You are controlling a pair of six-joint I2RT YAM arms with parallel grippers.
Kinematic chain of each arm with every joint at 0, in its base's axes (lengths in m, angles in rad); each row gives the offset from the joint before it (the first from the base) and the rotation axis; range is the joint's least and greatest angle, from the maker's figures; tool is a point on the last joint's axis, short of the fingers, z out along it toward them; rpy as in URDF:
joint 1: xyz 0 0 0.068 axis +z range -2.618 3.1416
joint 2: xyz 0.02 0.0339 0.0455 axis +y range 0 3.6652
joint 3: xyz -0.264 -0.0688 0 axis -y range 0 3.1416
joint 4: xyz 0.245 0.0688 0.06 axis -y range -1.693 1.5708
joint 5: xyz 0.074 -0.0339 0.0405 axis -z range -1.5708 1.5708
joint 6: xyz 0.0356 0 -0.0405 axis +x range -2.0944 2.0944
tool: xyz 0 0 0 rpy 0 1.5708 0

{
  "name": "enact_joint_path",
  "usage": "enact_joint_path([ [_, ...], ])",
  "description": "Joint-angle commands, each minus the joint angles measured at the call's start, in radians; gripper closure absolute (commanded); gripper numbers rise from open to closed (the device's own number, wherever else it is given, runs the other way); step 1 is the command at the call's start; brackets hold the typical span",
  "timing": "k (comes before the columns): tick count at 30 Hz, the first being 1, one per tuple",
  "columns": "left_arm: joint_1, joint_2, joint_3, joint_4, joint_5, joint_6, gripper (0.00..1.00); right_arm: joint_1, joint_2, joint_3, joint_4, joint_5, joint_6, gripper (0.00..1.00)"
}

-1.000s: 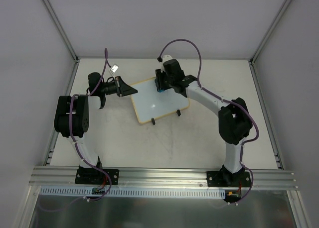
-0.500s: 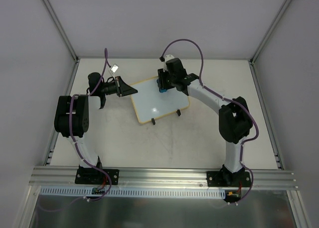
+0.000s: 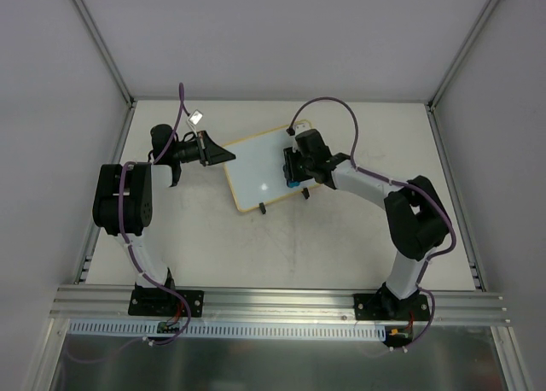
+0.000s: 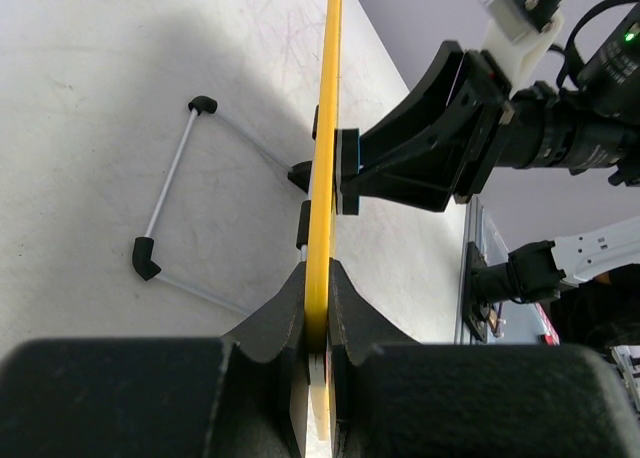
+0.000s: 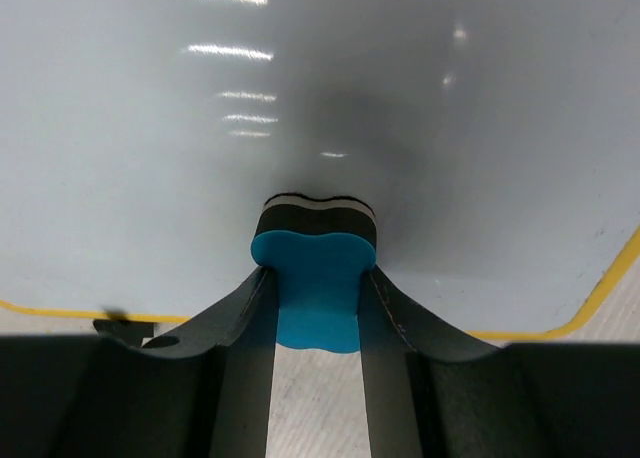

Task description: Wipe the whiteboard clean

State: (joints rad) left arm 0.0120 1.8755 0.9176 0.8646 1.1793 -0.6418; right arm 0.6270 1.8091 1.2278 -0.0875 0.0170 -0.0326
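The whiteboard (image 3: 260, 176) stands propped at a slant on its wire stand on the worktop (image 3: 341, 237), a little toward 12 o'clock from its middle, with its two black feet (image 3: 262, 209) on the edge that faces 6 o'clock. The step in hand seems to be the wiping itself. To do it well, the eraser (image 5: 312, 296) should stay flat, with its dark felt face pressed evenly on the white surface. The strokes should overlap and stop short of the yellow frame, so the block does not catch on the rim. The pressure should be moderate, because a hard push could slide the board or tip it on its feet. The left tool (image 4: 317, 313) is closed tight on the frame at the 9 o'clock side of the board, pinching the thin yellow edge between its fingers, and I judge that this steadies the board against the wiping force. The right tool (image 3: 293, 174) is closed on the blue eraser, which sits between its fingers, and the felt touches the board near its 3 o'clock side. In the right wrist view I can see no dark mark around the eraser, but the rest of the surface is too small to judge.
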Motion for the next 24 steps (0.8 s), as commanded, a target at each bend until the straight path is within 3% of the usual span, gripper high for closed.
enact_joint_path([
  [1,-0.007,-0.016,0.009,0.019,0.010,0.067,1.00,-0.009,0.006,-0.080,-0.029,0.026,0.016,1.00],
  [10,-0.006,-0.019,0.006,0.019,0.013,0.067,1.00,-0.013,-0.017,-0.094,-0.014,0.052,0.011,1.00],
  [24,-0.006,-0.016,0.007,0.019,0.014,0.067,1.00,-0.096,-0.036,-0.091,-0.015,0.216,-0.020,1.00],
])
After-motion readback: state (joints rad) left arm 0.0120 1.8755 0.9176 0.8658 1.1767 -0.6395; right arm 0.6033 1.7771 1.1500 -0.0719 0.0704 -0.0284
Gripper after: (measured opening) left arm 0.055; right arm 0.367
